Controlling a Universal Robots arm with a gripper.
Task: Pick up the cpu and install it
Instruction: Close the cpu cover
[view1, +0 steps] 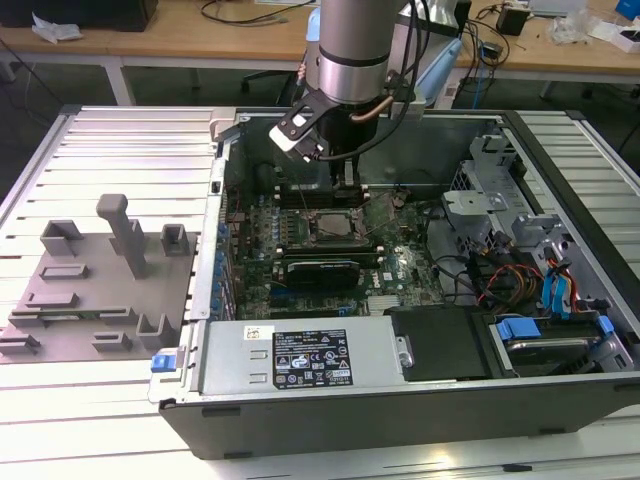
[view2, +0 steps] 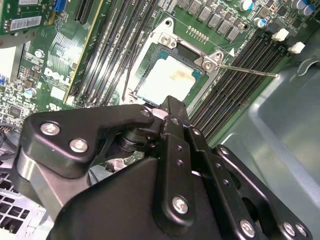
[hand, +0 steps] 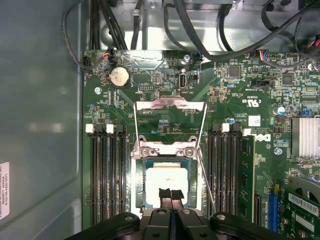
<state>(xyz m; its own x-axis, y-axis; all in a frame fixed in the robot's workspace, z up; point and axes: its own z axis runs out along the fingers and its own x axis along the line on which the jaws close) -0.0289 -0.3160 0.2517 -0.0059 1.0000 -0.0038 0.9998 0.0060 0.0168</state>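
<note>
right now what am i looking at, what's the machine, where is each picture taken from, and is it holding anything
The machine is a robot arm with a two-fingered gripper. The exterior view comes from a camera off the arm that sees the whole scene; both wrist views come from cameras riding on the arm, looking past the gripper. On the ribbed metal table lies an open computer case, and on the exterior view's left a grey plastic fixture. The arm reaches into the case over the motherboard. The cpu, a pale square chip, sits in its socket, whose cover plate is flipped open. The gripper is shut just over the cpu; I see nothing held in it.
</note>
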